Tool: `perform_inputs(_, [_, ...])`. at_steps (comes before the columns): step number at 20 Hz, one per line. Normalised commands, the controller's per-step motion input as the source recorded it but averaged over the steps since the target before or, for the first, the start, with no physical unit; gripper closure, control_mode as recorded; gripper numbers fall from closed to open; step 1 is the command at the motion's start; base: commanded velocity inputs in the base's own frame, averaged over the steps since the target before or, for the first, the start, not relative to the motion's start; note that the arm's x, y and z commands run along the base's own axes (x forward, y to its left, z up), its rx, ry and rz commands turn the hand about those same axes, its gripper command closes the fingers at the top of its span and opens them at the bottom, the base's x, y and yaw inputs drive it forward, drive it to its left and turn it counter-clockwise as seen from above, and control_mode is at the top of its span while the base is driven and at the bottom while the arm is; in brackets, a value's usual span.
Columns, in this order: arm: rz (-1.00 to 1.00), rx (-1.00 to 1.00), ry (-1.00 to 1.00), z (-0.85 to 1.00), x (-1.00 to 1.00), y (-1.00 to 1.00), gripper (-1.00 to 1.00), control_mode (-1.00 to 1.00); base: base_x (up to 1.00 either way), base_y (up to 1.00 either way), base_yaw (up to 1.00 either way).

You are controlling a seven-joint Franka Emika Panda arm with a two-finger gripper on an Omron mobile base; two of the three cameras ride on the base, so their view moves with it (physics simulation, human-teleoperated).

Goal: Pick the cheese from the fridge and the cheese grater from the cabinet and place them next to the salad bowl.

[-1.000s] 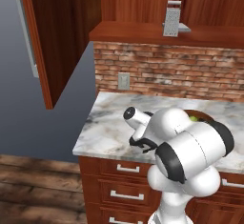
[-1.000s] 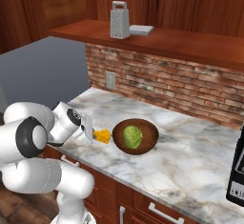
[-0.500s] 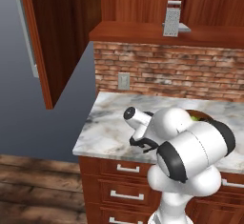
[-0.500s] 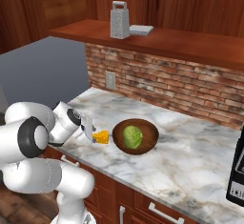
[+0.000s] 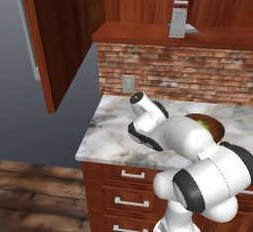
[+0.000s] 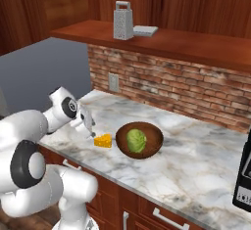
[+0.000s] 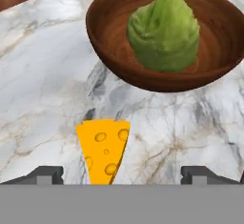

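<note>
Now 1 cheese [image 7: 105,150], 1 salad bowl [image 7: 109,51].

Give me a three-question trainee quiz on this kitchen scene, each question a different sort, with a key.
1. True or false: the cheese lies inside the bowl.
2. Where does the grater stand? A) on the counter B) on the wooden shelf above the brick wall C) in the bowl
3. Fill in: the claw beside the cheese is ____.

Key: 1 false, it lies on the counter beside the bowl; 2 B; 3 open.
</note>
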Motion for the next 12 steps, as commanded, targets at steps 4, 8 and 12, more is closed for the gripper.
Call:
perform_inputs(4, [0.24,0.31,0.27,0.99,-0.44,-0.05,-1.00,-1.00,0.00,0.00,0.00])
perform_inputs(8, [0.46,0.24,0.16,0.69,-0.53,-0.06,-1.00,-1.00,0.00,0.00,0.00])
perform_inputs(12, [0.53,0.05,-0.07,0.47,-0.72,-0.51,-1.00,-1.00,0.00,0.00,0.00])
